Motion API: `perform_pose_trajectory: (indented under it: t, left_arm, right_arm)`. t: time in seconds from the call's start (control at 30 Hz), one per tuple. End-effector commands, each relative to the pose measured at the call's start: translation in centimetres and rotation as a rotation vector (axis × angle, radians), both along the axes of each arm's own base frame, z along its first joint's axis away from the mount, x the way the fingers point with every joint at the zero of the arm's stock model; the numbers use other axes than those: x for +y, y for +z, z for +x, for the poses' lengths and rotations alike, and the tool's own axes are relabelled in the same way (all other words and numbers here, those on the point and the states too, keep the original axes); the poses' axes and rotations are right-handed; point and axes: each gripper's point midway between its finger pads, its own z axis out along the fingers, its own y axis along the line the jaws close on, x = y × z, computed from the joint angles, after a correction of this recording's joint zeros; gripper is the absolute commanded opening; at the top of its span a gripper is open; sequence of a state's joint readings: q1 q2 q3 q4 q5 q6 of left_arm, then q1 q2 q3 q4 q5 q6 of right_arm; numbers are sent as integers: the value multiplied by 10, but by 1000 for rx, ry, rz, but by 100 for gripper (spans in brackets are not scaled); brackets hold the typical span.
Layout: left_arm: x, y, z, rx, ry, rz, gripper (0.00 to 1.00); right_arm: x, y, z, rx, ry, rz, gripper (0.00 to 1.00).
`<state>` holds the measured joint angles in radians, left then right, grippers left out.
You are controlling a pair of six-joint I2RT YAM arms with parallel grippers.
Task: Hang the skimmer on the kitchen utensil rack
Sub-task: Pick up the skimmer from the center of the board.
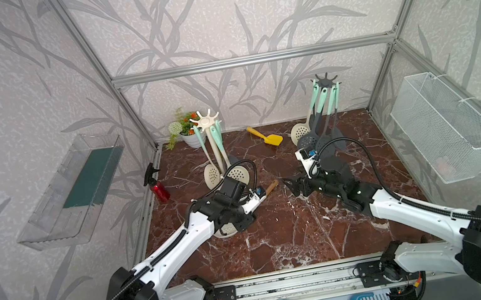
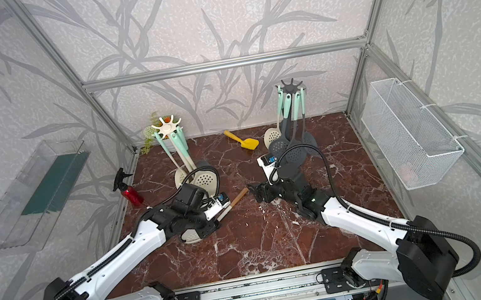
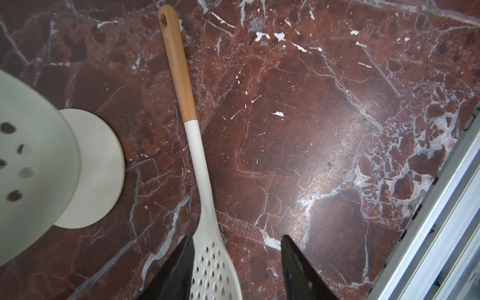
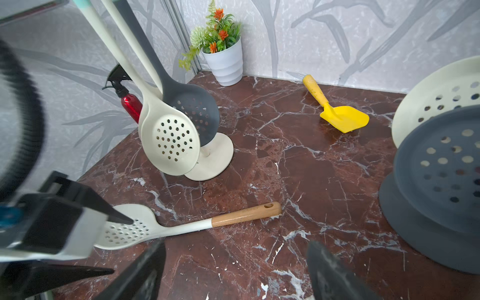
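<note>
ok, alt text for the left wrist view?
A white perforated skimmer with a wooden handle lies flat on the red marble tabletop, its head between the fingers of the half-open left gripper. A cream rack base stands beside it.

The bench (image 3: 311,130) looks like polished stone, red-brown marble veined with white, glossy enough to throw back soft highlights. The skimmer (image 3: 198,161) has a matt cream plastic or silicone head and neck and a smooth, satin wooden grip. The utensil rack (image 4: 218,155) has a matt cream base too. The scoop (image 4: 345,118) is shiny yellow plastic, the spray bottle (image 4: 131,104) glossy red metal, the basket (image 1: 446,126) white wire mesh, the frame bar (image 1: 250,59) brushed aluminium, and the wall (image 1: 209,14) rough-textured paper.
</note>
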<state>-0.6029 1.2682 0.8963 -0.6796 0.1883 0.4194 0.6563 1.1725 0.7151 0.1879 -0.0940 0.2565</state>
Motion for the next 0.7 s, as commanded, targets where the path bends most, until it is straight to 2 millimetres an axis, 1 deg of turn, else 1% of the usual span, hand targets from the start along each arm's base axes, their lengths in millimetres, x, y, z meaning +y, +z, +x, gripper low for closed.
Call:
perform_pose_trajectory:
  t: [0.0,0.2,0.33,0.4,0.5,0.67]
  left_arm:
    - [-6,-5,15,4,18,37,51]
    - [-12,-41,32,97,98,162,47]
    - [-8,-58,49,100,185,249,44]
    - [-7,-67,50,120,198,270,44]
    - [-5,-81,44,164,201,294,42]
    - [2,-101,40,184,240,322,39]
  right_arm:
    - [-7,28,-3,-67,3,71,85]
    - [-19,32,-5,-80,-8,79,85]
    - [-20,35,-9,-92,3,84,85]
    - [-20,35,-9,-97,4,81,85]
    - [-21,36,-8,-101,2,78,85]
    - [-18,26,-7,-65,3,84,84]
